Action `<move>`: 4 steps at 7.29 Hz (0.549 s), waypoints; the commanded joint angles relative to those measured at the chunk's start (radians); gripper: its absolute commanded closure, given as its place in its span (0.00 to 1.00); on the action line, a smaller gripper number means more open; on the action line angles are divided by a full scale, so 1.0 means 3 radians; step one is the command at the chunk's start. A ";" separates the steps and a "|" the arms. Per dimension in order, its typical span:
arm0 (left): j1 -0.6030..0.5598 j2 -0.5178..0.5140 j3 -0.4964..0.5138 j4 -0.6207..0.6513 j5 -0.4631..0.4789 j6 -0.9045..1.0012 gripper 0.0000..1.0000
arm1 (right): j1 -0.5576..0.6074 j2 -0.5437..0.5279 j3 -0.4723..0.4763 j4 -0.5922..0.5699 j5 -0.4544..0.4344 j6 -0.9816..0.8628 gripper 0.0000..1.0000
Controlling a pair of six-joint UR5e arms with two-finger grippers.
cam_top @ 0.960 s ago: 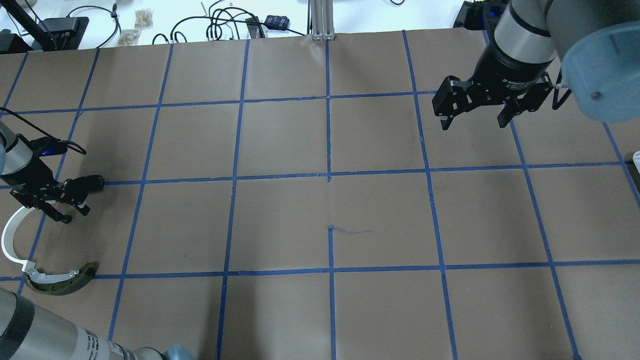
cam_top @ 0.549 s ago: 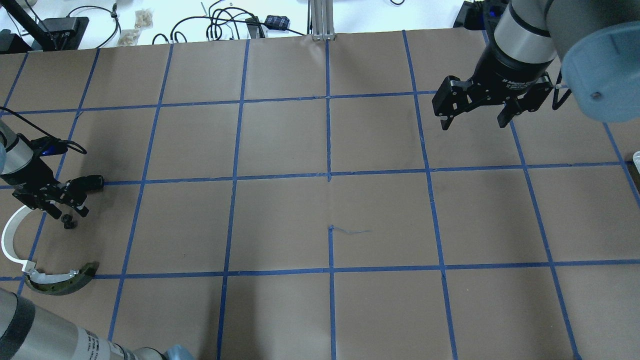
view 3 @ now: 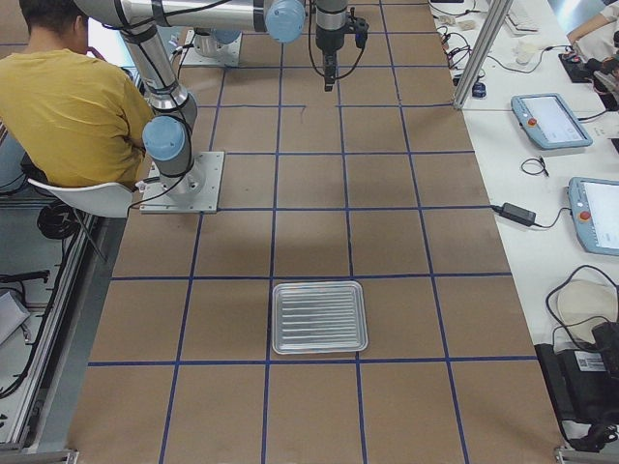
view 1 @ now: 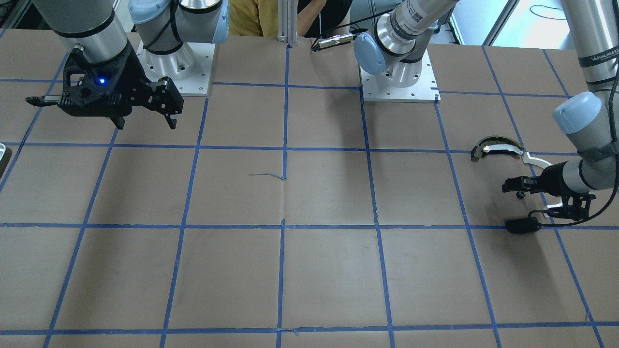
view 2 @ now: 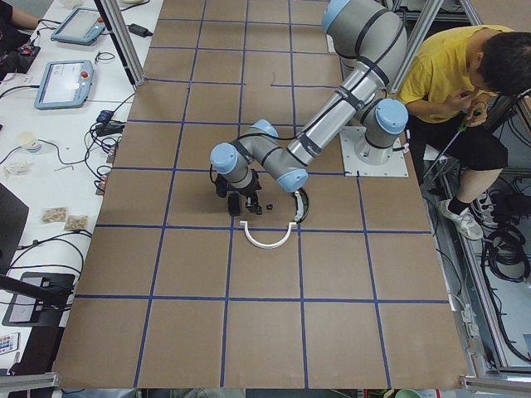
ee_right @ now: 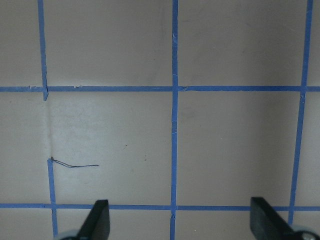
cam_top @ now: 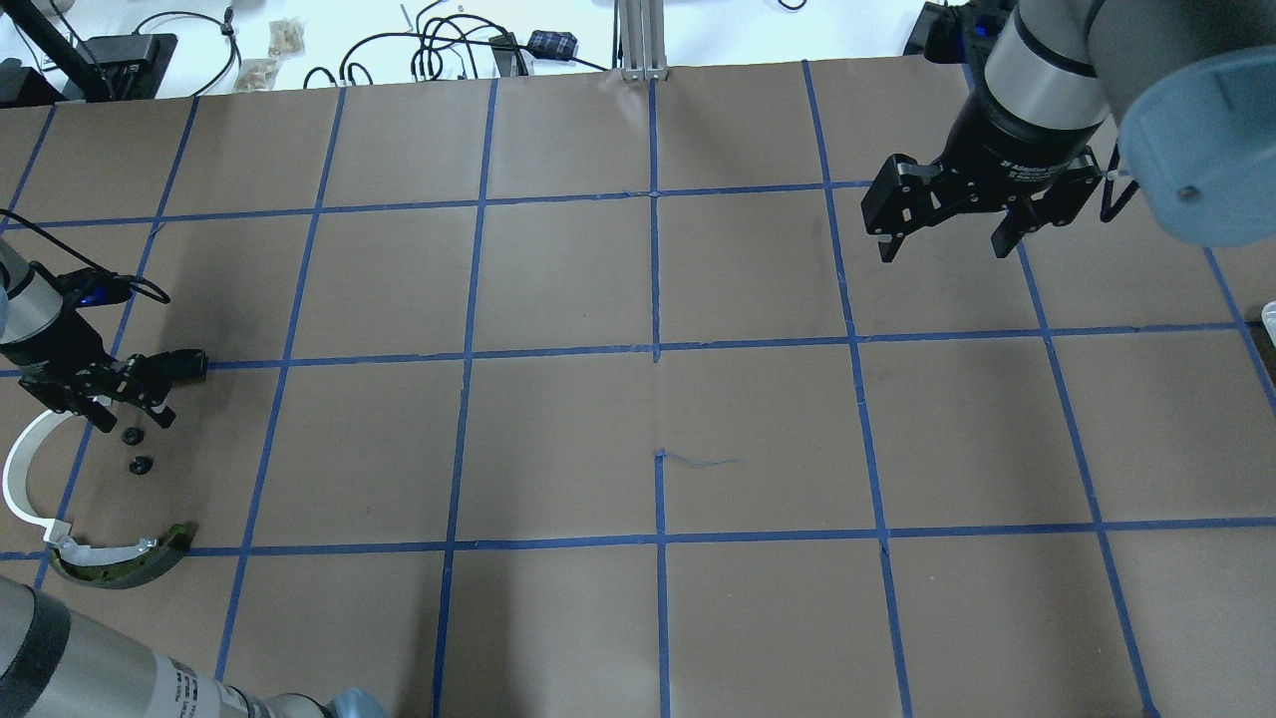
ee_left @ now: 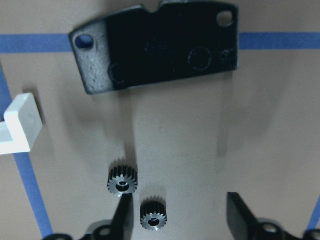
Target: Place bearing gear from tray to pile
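Two small black bearing gears (cam_top: pixel 130 436) (cam_top: pixel 142 465) lie loose on the brown paper and show close up in the left wrist view (ee_left: pixel 122 181) (ee_left: pixel 153 215). The pile around them is a white arc strip (cam_top: pixel 15 479), an olive-and-black curved piece (cam_top: pixel 120 563) and a flat black plate (cam_top: pixel 184 364) (ee_left: pixel 155 47). My left gripper (cam_top: pixel 130 399) (ee_left: pixel 180 212) is open and empty above the gears, one fingertip beside the nearer gear. My right gripper (cam_top: pixel 942 239) (ee_right: pixel 182 225) is open and empty, high at the far right. The tray (view 3: pixel 280 319) looks empty.
Only a corner of the tray (cam_top: pixel 1268 319) shows at the overhead view's right edge. Cables and small boxes lie beyond the table's far edge (cam_top: pixel 449 50). A person in a yellow shirt (view 2: pixel 456 75) sits behind the robot bases.
My left gripper has hardly moved. A gear has left its fingers, and two gears now lie uncovered on the paper. The right arm has hardly moved.
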 commanded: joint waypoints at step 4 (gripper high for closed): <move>-0.1062 0.0607 0.0480 -0.0362 -0.0186 -0.1068 0.00 | -0.0010 0.0000 0.0001 -0.0010 0.0000 -0.0005 0.00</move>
